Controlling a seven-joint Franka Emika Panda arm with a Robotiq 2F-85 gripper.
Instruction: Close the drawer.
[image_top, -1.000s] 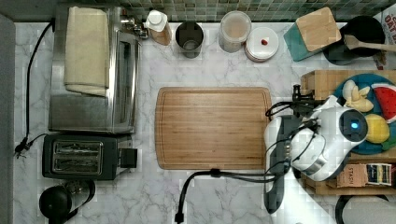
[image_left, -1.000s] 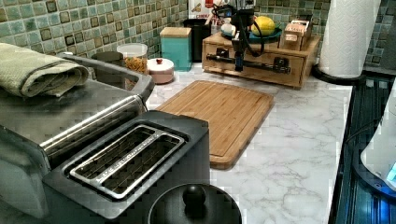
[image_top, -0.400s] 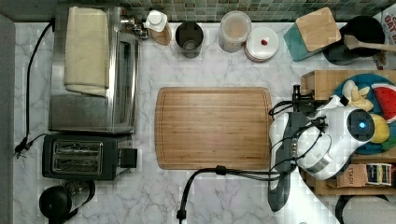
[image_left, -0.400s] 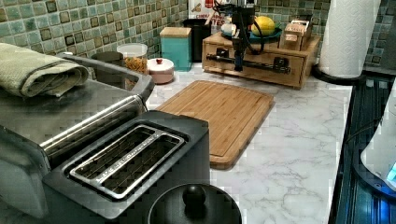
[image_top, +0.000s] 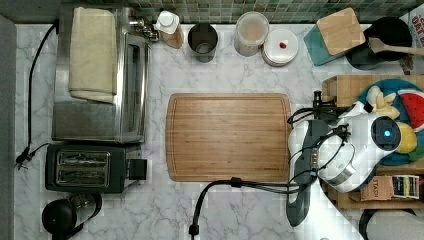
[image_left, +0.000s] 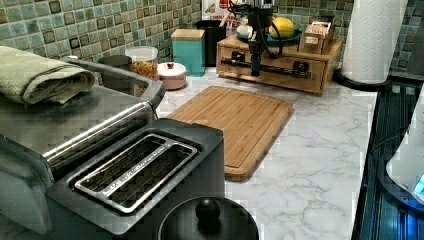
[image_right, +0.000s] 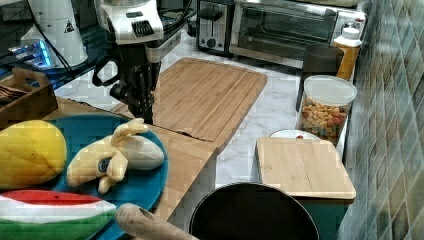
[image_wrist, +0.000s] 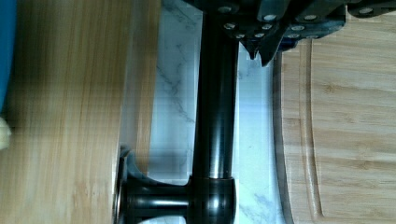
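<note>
The drawer (image_left: 280, 76) sits in the light-wood cabinet at the far end of the counter in the left view, its front about level with the cabinet face. Its long black bar handle (image_left: 295, 71) runs across the front; in the wrist view the handle (image_wrist: 215, 116) lies between the cabinet top (image_wrist: 70, 116) and the cutting board (image_wrist: 350, 140). My gripper (image_left: 255, 71) points straight down at the handle, shut. Its fingertips (image_wrist: 261, 51) rest against the handle's cutting-board side. In the right view my gripper (image_right: 146, 116) stands at the cabinet's front edge.
The brown cutting board (image_top: 227, 137) lies right in front of the cabinet. A blue plate (image_right: 145, 187) of toy fruit rests on the cabinet top. A toaster oven (image_top: 100, 85) and toaster (image_top: 85, 167) stand at the top view's left, jars along the back, and a paper towel roll (image_left: 372, 40) beside the cabinet.
My arm has stayed where it was just before, and the drawer front looks unchanged.
</note>
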